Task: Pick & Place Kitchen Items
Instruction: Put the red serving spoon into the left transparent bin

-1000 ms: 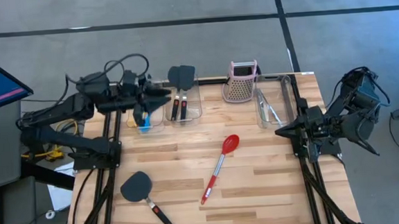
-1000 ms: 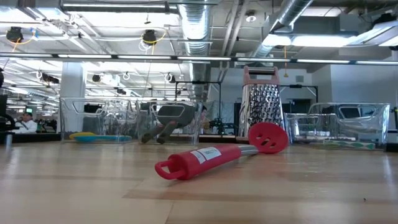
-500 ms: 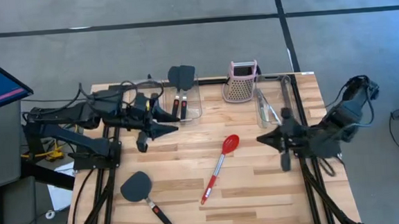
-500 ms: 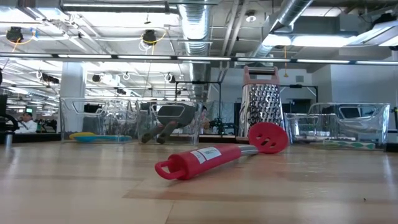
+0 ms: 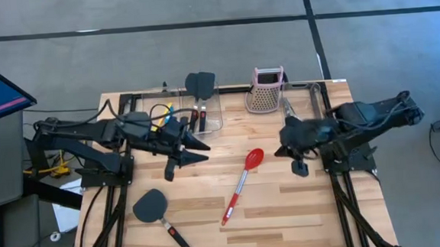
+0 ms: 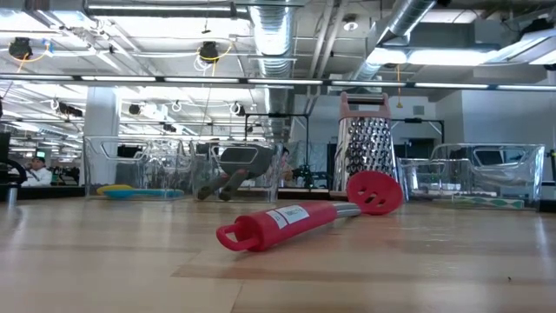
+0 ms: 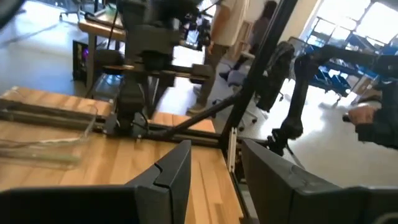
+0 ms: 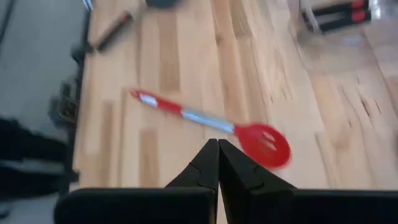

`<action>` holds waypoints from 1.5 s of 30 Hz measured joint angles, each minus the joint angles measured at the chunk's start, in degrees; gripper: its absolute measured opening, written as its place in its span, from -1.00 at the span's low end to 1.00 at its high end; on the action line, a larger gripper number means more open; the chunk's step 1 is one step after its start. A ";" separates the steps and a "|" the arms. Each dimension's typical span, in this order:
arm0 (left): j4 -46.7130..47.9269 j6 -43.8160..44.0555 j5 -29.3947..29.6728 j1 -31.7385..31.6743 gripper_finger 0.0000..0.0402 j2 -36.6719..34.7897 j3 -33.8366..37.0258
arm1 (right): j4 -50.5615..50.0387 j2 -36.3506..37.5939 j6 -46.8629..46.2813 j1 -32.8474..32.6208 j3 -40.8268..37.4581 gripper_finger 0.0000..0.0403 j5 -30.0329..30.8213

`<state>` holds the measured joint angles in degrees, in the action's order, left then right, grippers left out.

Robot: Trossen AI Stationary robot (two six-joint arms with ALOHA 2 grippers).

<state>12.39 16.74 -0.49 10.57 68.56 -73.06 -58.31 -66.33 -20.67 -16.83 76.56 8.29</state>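
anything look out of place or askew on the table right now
Two utensils lie loose on the table rather than in the bins: the red spoon lies slanted mid-table, and a black spatula sits near the front left. Another spatula pokes over its bin's rim. Nothing looks spilled or broken.

— Where is everything on the table (image 5: 286, 211)?

— Taking the high view as a clock face, a spoon (image 5: 241, 182) lies near the centre. A spatula (image 5: 158, 211) lies at 8 o'clock. A grater (image 5: 264, 92) stands at 12, with bins either side: one at 11 holding spatulas (image 5: 197, 102), one at 1 holding tongs (image 5: 294, 116).

— And the arms?

— The left gripper (image 5: 194, 146) hangs at 10, the right gripper (image 5: 282, 144) at 2.
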 joint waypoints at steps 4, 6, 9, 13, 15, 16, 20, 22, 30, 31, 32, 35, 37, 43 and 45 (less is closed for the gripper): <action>0.12 0.15 0.00 0.44 -0.37 0.21 -0.02 | -0.45 -2.27 5.05 5.51 0.06 -1.00 -5.03; -0.04 0.19 -0.01 0.44 -0.37 0.13 -0.02 | -0.91 -4.26 5.70 7.91 0.02 -1.00 -7.10; 0.17 0.17 0.00 0.44 -0.37 -0.46 -0.02 | -1.77 -7.70 6.24 11.05 -0.03 -1.00 -9.10; -0.01 0.15 0.00 0.44 -0.37 -0.79 -0.09 | -1.46 -12.49 7.35 14.12 -0.03 -1.00 -9.83; 0.01 0.12 -0.01 0.44 -0.37 -0.79 -0.07 | -1.25 -15.06 10.60 15.27 0.03 -1.00 -9.86; -0.03 0.11 0.00 0.44 -0.37 -0.79 -0.07 | -1.45 -16.31 12.33 15.82 0.01 -1.00 -9.86; 0.08 0.08 0.00 0.40 -0.37 -0.79 -0.07 | -1.15 -21.05 18.90 17.64 -0.01 -1.00 -9.46; 0.03 0.06 0.00 0.40 -0.37 -0.79 -0.07 | -1.24 -23.25 23.12 18.23 -0.01 -1.00 -9.52; 0.20 0.06 0.00 0.41 -0.37 -0.79 -0.07 | -1.89 -29.20 35.60 20.08 0.01 -1.00 -9.95; 0.24 0.06 0.00 0.40 -0.37 -0.79 -0.07 | -1.88 -29.81 35.80 20.39 0.03 -1.00 -10.01; 0.27 0.06 0.00 0.40 -0.37 -0.79 -0.07 | -1.95 -30.52 35.88 20.76 0.03 -1.00 -10.03; 0.38 0.06 0.00 0.41 -0.37 -0.79 -0.07 | -1.90 -31.99 35.83 21.78 0.01 -1.00 -9.92; 0.58 0.06 0.00 0.40 -0.37 -0.79 -0.07 | -1.35 -32.64 34.89 22.43 0.01 -0.99 -9.33; 0.90 0.06 0.00 0.41 -0.37 -0.79 -0.07 | 0.16 -35.38 34.00 23.13 0.01 -0.81 -8.46; 0.98 0.06 0.00 0.40 -0.37 -0.79 -0.04 | 0.12 -36.31 34.15 23.05 0.01 -0.69 -8.53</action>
<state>13.37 16.80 -0.49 10.96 67.77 -73.10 -58.19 -102.65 13.48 6.22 76.58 -0.24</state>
